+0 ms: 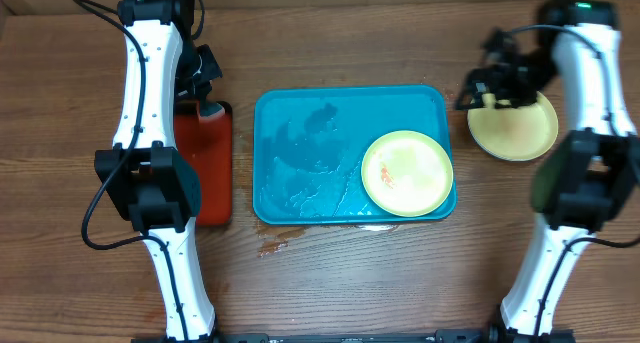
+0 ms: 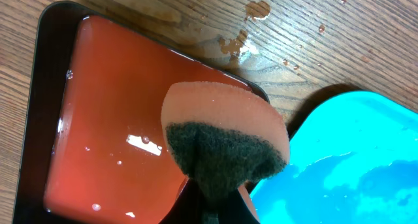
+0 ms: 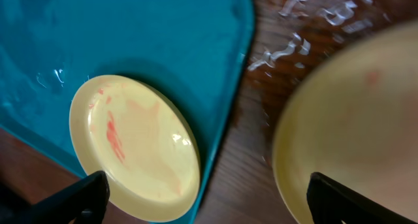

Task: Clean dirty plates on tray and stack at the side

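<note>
— Closest up: pale plate (image 3: 353, 119), just right of tray (image 1: 300, 183), beneath right gripper (image 3: 206, 185) spread wide, empty.
— Next?
— Likely smeared plate (image 1: 407, 173) in tray's right near corner; round, no long axis; closer to right arm.
— Count?
— Two plates, one sponge (image 2: 222, 139) pinched by left gripper (image 1: 205, 91) over red tray (image 1: 205, 168), left of tray.
</note>
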### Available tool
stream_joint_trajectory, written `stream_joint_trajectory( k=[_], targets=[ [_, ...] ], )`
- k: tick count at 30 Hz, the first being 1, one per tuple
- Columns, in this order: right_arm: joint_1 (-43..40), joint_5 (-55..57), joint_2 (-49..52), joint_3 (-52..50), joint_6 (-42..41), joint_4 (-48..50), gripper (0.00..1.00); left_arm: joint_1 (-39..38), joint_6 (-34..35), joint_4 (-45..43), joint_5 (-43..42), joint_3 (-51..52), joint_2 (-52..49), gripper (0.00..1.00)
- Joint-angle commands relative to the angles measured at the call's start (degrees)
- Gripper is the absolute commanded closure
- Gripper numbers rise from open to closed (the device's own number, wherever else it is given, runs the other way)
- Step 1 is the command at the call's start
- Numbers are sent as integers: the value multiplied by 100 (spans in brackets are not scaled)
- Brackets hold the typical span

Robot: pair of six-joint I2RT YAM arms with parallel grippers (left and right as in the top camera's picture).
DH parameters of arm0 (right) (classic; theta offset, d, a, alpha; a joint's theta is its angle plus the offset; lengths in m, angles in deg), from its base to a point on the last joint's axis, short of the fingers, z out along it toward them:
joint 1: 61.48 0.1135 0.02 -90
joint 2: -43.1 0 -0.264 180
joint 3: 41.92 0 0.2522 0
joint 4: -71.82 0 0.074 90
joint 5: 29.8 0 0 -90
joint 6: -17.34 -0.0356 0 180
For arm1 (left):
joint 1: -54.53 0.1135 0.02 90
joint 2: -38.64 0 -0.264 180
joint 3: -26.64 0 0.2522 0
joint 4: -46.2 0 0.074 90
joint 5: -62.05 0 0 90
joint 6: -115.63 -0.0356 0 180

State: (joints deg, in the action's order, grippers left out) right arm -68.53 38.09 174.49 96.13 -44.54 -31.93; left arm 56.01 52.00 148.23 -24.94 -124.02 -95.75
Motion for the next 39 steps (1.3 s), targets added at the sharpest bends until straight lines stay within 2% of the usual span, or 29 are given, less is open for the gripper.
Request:
stream_joint_trajectory(
  k=[1, 6, 14, 17, 20, 23, 24, 27, 33, 35, 37, 39],
  targets=[
    [647, 728, -227, -234, 627, 254, 4, -39, -107, -7, -13, -83, -22, 96],
    [1259, 1652, -227, -807, 804, 667, 4, -39, -109, -2, -11, -83, -22, 96],
    [1521, 1648, -227, -1731, 986, 925, 6, -39, -109, -46, -9, -83, -22, 96],
    [1519, 1591, -227, -1764, 986, 960, 10, -39, -107, -55, -9, -83, -22, 96],
    [1519, 1397, -225, -1764, 984, 1069, 25, -39, -107, -52, -11, -83, -22, 96],
    [1519, 1187, -225, -1790, 962, 1130, 52, -39, -107, -48, -11, -83, -22, 96],
    [1519, 1172, -225, -1803, 960, 1132, 57, -39, -107, -46, -11, -83, -22, 96],
    [1519, 1156, -225, -1902, 940, 1222, 66, -39, -107, -44, -11, -83, -22, 96],
    [1519, 1158, -225, -2363, 800, 1572, 67, -39, -109, -46, -11, -83, -22, 96],
    [1519, 1204, -225, -2511, 570, 1808, 76, -39, -109, -46, -11, -83, -22, 96],
    [1519, 1213, -225, -2546, 201, 2009, 92, -39, -111, -39, -50, -83, -22, 96],
    [1519, 1200, -225, -2544, -319, 2249, 96, -39, -227, -42, -299, -83, -22, 96]
  ],
)
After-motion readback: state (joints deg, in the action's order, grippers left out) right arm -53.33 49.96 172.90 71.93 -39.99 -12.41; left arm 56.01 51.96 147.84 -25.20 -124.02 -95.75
